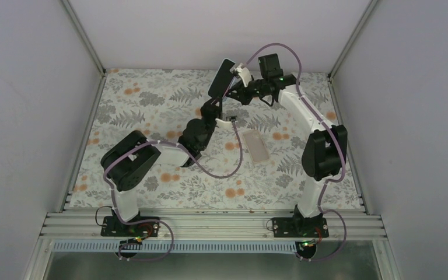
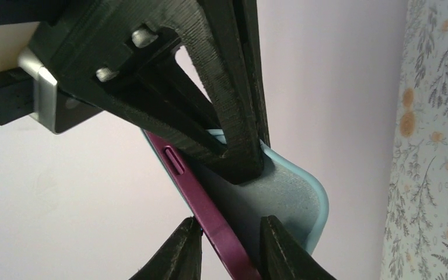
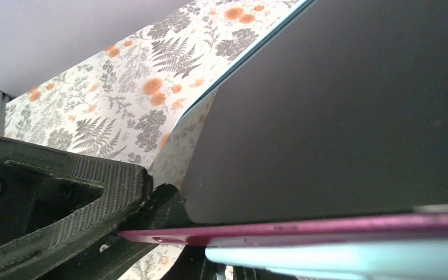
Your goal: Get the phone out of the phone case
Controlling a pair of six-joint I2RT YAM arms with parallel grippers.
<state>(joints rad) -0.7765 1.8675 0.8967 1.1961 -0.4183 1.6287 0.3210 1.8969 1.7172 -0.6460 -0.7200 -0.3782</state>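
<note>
Left tool (image 2: 230, 221) pinches magenta phone (image 2: 195, 191) (half out of blue case (image 2: 293, 198)).

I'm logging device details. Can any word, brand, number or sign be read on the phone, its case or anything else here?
None can be read. The phone shows a dark, blank screen, the light blue case is plain, and the clear flat piece on the table shows no legible mark; the table bears only a floral print.

The overhead camera is looking down from behind me over the whole floral-patterned table (image 1: 151, 99). My wrist cameras are peering from very near, both sharing with it the magenta-edged dark phone (image 2: 210, 221) in its light-blue case (image 2: 294, 192).
</note>
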